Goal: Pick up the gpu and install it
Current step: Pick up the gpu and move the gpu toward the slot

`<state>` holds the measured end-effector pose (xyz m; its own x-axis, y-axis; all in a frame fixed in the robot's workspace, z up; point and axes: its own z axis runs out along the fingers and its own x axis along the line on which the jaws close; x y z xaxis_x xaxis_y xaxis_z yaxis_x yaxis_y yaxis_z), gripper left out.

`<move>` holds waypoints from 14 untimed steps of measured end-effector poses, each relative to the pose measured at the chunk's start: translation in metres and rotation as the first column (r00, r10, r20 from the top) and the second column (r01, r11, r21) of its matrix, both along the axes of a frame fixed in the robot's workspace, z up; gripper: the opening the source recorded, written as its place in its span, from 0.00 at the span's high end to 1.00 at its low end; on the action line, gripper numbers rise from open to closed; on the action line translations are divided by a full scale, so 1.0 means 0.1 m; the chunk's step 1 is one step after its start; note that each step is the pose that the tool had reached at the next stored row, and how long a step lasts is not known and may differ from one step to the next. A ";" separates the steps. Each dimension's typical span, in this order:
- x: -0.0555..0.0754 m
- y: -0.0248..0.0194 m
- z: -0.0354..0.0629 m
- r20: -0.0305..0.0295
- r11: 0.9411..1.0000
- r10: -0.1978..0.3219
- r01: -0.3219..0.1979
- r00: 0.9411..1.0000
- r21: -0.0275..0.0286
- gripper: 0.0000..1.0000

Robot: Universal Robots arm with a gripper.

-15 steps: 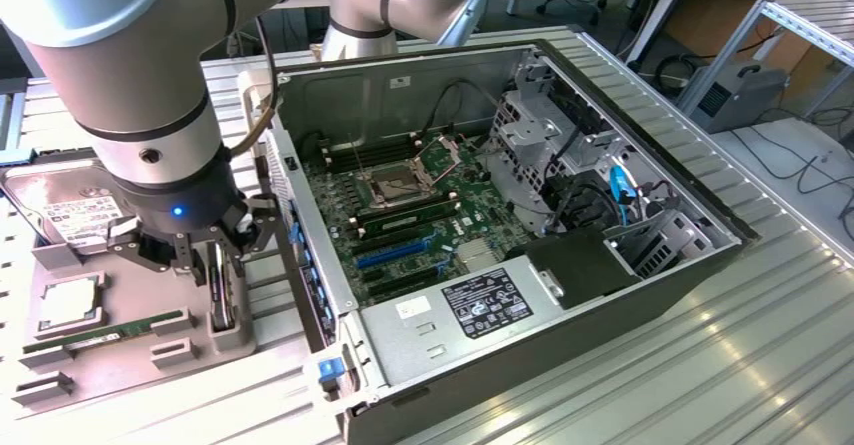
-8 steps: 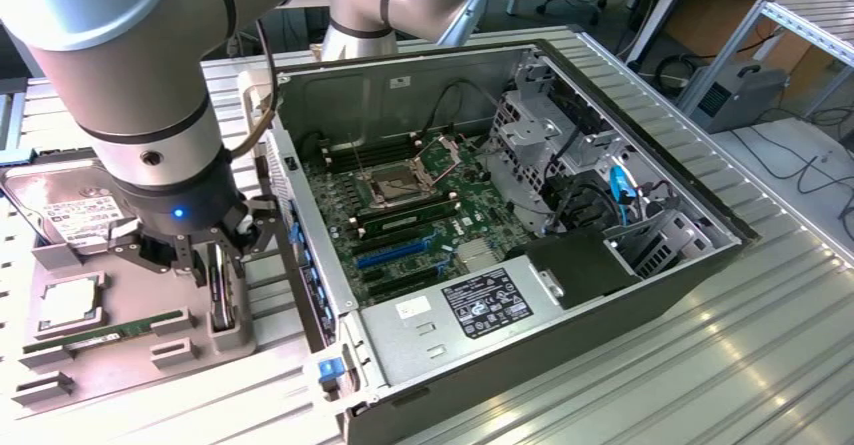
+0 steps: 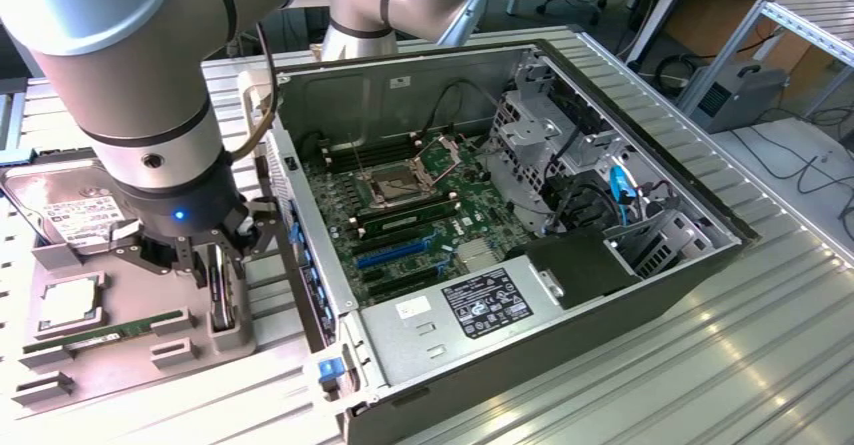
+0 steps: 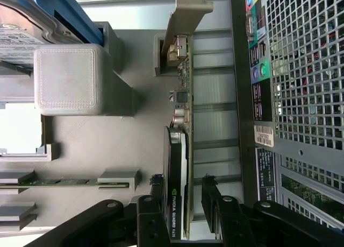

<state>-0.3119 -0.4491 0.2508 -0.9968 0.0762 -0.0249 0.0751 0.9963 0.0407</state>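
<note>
On grey holder (image 4: 107, 145) | gpu (image 4: 176, 166) on edge | black shroud, green board

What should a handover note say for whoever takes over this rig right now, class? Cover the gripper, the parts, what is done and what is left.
Gripper: open, with its fingers on either side of the gpu, not closed on it.
Gpu: standing on edge in the gray holder, on the exterior view's left of the open computer case.
Done: the gripper is in place around the card.
Left: the gpu is not yet gripped, lifted or installed. The blue motherboard slot is bare.
</note>
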 end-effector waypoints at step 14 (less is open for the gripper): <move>0.00 0.000 -0.032 0.000 1.000 0.000 0.000 1.000 0.000 0.58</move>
